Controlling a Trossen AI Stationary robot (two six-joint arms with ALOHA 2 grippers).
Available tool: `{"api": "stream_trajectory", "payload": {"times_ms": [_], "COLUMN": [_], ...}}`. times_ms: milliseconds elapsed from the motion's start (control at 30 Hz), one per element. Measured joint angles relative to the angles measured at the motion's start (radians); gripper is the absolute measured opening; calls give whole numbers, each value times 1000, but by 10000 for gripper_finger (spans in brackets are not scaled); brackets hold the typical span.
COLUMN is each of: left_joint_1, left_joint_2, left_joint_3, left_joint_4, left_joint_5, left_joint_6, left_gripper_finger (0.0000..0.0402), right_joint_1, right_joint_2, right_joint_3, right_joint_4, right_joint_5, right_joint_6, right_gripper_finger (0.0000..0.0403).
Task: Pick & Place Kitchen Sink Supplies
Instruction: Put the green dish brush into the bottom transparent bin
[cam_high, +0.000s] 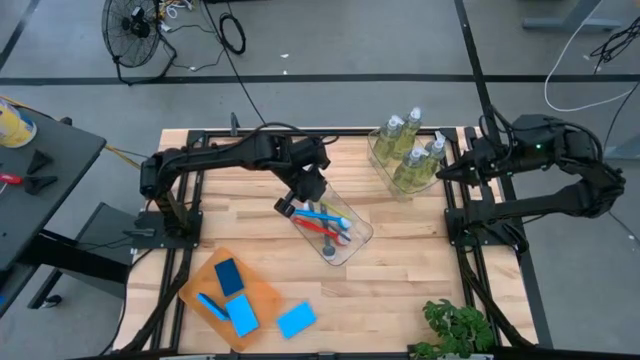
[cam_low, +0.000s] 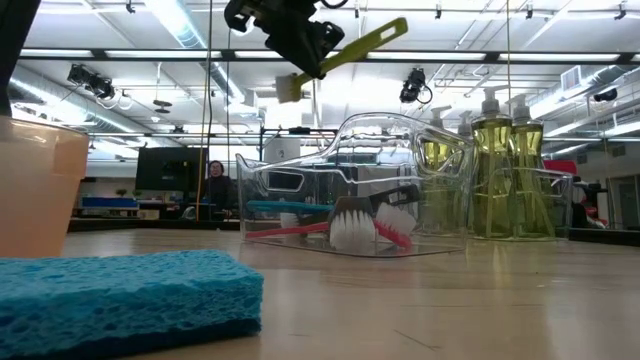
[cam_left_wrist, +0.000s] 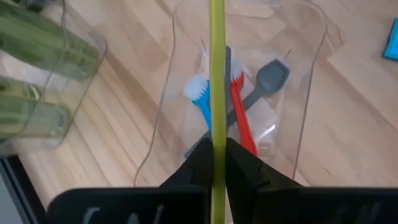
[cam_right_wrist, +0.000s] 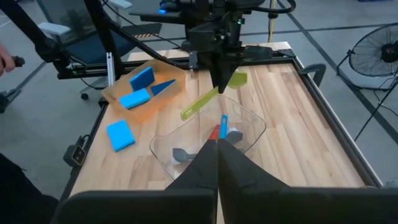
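My left gripper (cam_high: 303, 195) hangs over the back-left end of a clear tub (cam_high: 335, 228) at the table's middle. It is shut on a yellow-green brush (cam_low: 345, 52). Blue (cam_left_wrist: 200, 102), red (cam_left_wrist: 239, 102) and grey (cam_left_wrist: 264, 81) brushes lie flat in that tub. Soap bottles (cam_high: 408, 140) stand upright in a second clear tub (cam_high: 402, 175) at the back right. Blue sponges (cam_high: 240, 312) lie on the orange tray (cam_high: 262, 290), and one sponge (cam_high: 296, 320) lies on the table beside it. My right gripper (cam_high: 443, 172) is shut, empty, raised beside the bottle tub. My left gripper pinches the yellow-green brush's thin handle (cam_left_wrist: 216, 134) between its two fingers, close to the head end (cam_low: 290, 88). The fingers come from above, slanting down. The long handle sticks out past them, tilted with its free end (cam_low: 400, 27) higher, lifted clear above the tub.
A leafy plant (cam_high: 455, 328) stands at the table's near right corner. The orange tray takes the near left. Bare wood lies between the two tubs and along the near edge. Black frame rails run along the left and right sides.
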Motion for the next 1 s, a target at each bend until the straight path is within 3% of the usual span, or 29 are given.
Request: {"api": "stream_trajectory", "payload": {"times_ms": [1000], "left_joint_1": [-77], "left_joint_2": [201], "left_joint_3": [-1], "left_joint_4": [35], "left_joint_5": [-13], "left_joint_6": [-1], "left_gripper_finger": [22], "right_joint_1": [0], "right_joint_2": [1], "right_joint_3": [0], "right_joint_4": [0], "right_joint_5": [62], "right_joint_6": [7], "right_gripper_finger": [0]}}
